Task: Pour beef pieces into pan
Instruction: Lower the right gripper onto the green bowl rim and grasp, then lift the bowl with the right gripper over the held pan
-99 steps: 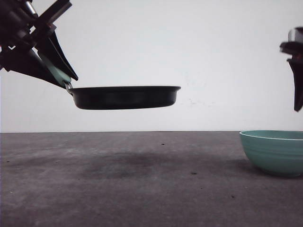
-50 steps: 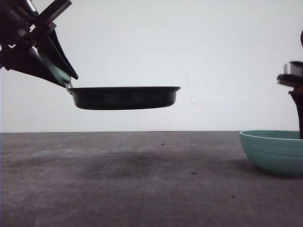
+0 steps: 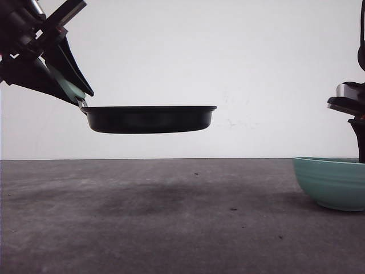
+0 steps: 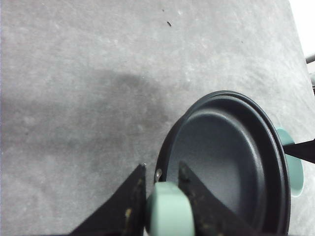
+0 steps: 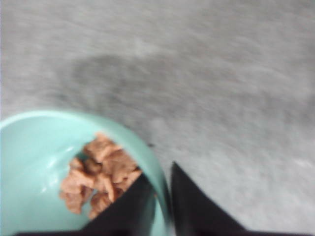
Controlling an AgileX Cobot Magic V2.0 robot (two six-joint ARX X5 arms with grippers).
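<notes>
Front view gives me the pan [image 3: 149, 119] held level in the air over the left half of the table [image 3: 171, 217], well clear of the surface. My left gripper [image 3: 73, 90] is clamped on its mint handle [image 3: 67, 85]; from the left wrist I see both fingers [image 4: 127, 209] pressed against the sides of that handle, and the pan's inside is bare. At the far right edge my right gripper [image 3: 360, 149] reaches down at the bowl [image 3: 331, 182], which sits on the table. From the right wrist, one finger [image 5: 128, 206] is inside the bowl and the other outside, the rim [image 5: 160, 189] between them, the fingers close against it; the picture is blurred, but I read it as gripping the rim. Beef pieces [image 5: 101, 177] lie in a low pile in the bowl, next to the inner finger.
</notes>
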